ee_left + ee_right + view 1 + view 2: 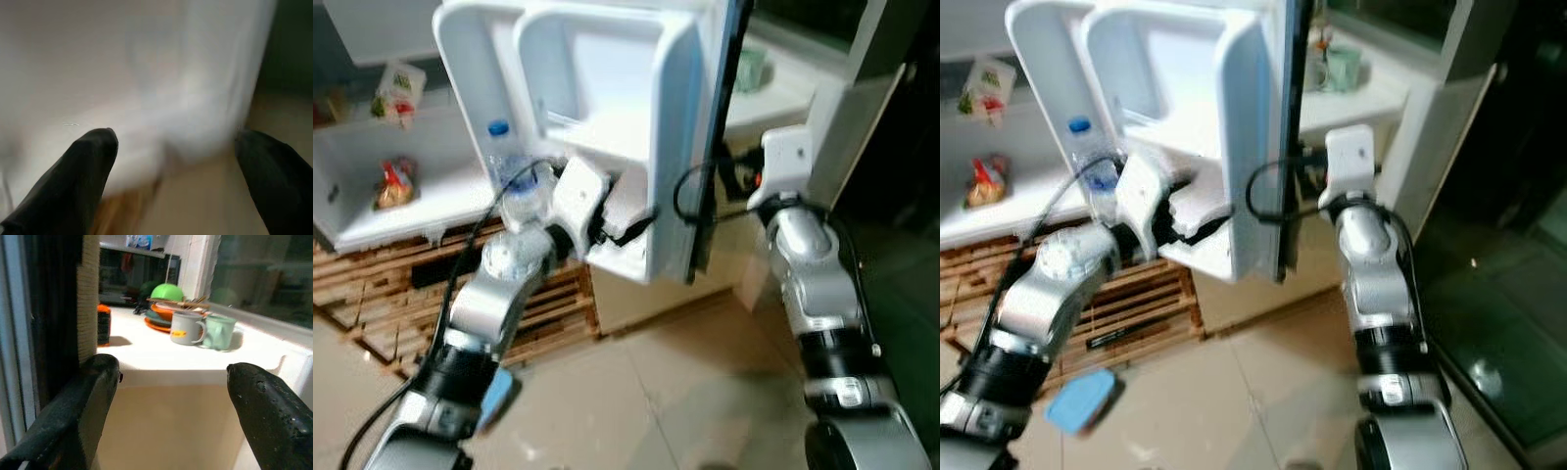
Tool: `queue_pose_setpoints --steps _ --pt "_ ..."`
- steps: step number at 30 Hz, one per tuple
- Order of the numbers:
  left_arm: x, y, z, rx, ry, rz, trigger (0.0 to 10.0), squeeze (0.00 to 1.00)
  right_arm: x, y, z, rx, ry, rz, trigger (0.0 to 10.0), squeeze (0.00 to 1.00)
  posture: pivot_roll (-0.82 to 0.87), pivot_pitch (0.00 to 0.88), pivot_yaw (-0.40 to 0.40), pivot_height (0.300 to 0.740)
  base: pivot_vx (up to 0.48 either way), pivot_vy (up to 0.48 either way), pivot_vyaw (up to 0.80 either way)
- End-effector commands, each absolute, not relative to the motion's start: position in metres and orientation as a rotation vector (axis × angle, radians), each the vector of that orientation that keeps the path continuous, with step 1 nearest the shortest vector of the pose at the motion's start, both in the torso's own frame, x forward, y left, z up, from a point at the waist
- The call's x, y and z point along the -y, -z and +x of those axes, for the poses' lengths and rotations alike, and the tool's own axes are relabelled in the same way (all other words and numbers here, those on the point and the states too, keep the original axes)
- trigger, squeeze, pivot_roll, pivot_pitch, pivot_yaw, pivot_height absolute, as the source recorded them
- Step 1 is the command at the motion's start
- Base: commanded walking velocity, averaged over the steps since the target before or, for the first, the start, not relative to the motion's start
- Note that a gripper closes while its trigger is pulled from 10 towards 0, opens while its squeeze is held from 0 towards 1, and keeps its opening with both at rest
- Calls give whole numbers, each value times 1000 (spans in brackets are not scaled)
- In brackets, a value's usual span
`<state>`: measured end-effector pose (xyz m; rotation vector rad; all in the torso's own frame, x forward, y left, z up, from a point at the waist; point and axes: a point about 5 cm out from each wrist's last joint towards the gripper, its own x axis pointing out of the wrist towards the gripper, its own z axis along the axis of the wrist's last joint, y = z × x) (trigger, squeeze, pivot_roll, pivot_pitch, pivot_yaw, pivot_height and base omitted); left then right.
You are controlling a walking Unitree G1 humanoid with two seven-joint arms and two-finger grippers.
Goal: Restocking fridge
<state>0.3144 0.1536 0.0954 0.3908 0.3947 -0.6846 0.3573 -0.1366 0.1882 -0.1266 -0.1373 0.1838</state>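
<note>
The white fridge door [607, 98] stands open in front of me, its inner shelves facing me. A clear water bottle [514, 171] with a blue cap stands in the door's lower shelf. My left gripper [173, 137] is open, close against the blurred white plastic at the bottom of the door, just right of the bottle. My right arm [803, 245] reaches past the door's dark outer edge. My right gripper [173, 367] is open and empty, pointing at a white counter [146, 355].
The fridge compartment at the left holds a carton [399, 90] and a red packet [393, 184]. The fridge stands on a wooden pallet [538, 304]. A blue object [1082, 399] lies on the tiled floor. Two mugs [188, 328] and bowls [166, 291] sit on the counter. Dark glass [1508, 294] lies right.
</note>
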Motion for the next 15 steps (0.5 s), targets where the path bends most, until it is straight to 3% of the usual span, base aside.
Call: queue_pose_setpoints --steps 1,6,10,11,12,14,15 --pt "-163 -83 309 -476 695 481 10000 0 124 -186 358 126 -245 -128 10000 0 -187 0 25 732 0 0 0" --pt "-186 -51 288 -634 787 802 10000 0 116 -190 364 130 -246 -69 10000 0 -186 0 24 732 0 0 0" --pt "-182 -43 284 -654 854 858 10000 0 75 -208 364 153 -349 48 10000 0 -198 0 34 732 0 0 0" --pt "-174 -40 286 -633 870 853 10000 0 29 -229 347 199 -620 125 10000 0 -192 0 38 732 0 0 0" --pt "-174 -40 286 -633 870 853 10000 0 29 -229 347 199 -620 125 10000 0 -192 0 38 732 0 0 0" --pt "-165 -41 290 -614 879 849 10000 0 11 -266 322 251 -934 319 10000 0 -187 0 32 732 0 0 0" --pt "-165 -41 290 -614 879 849 10000 0 11 -266 322 251 -934 319 10000 0 -187 0 32 732 0 0 0"
